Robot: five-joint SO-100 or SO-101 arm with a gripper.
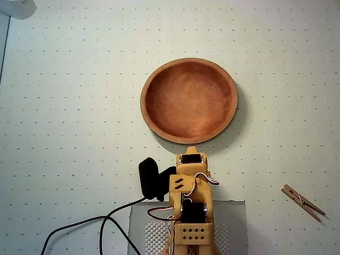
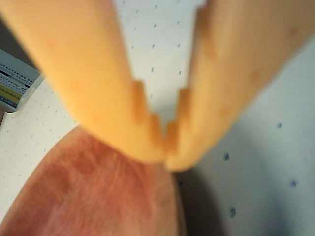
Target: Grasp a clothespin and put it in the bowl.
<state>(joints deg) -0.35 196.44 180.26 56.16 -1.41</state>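
overhead view – tan clothespin (image 1: 303, 202), lying flat, diagonal

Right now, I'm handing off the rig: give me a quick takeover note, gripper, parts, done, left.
Gripper: shut, fingertips touching, nothing between them; in the wrist view it hangs by the near rim of the bowl.
Bowl: centre of the dotted mat, just ahead of the arm in the overhead view, empty.
Clothespin: lying flat on the mat at lower right in the overhead view, well clear of both bowl and arm.
Done: nothing yet.
Left: swing right, open, grasp the clothespin, carry it over and drop it in the bowl.
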